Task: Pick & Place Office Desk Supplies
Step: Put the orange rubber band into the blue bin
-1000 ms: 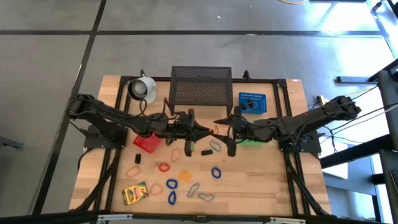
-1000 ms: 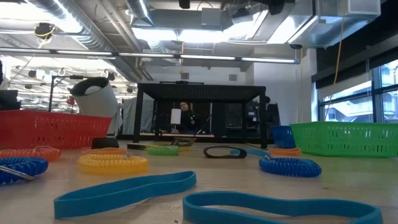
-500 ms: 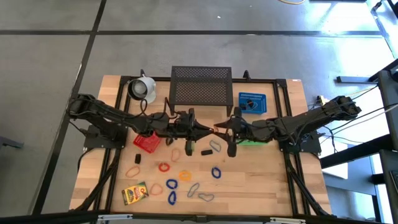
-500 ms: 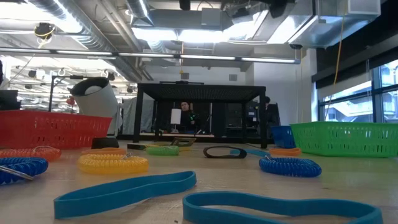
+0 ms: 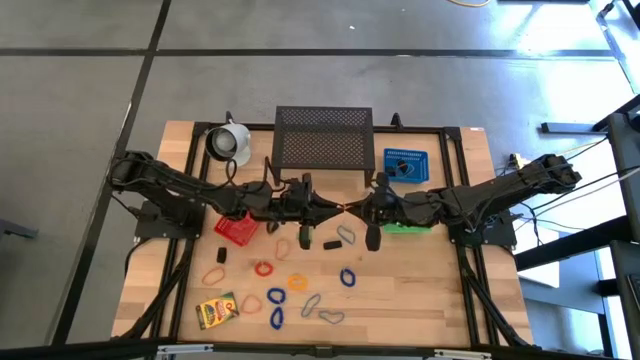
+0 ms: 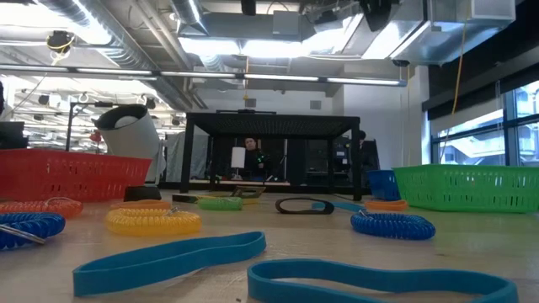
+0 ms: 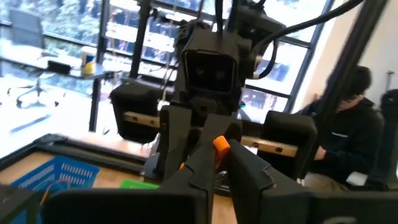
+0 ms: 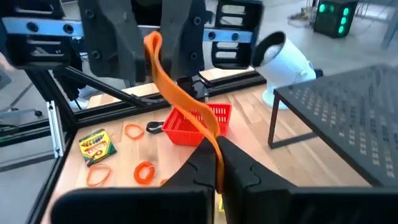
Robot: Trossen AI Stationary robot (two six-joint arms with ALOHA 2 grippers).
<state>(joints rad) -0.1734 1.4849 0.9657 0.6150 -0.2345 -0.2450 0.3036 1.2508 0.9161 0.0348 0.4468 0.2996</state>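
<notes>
Over the middle of the table the right gripper (image 5: 352, 208) has closed its open fingers, and the gap between them is now gone. Their tips meet at the orange loop (image 8: 178, 93), pinched from both sides. Everything else lies unmoved.

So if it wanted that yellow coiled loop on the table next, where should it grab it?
Probably from straight above, pinching one side of the yellow coiled loop across its rim. It lies flat on the table, so only its edge gives the fingers something to close on; the sides look clear of neighbours.
</notes>
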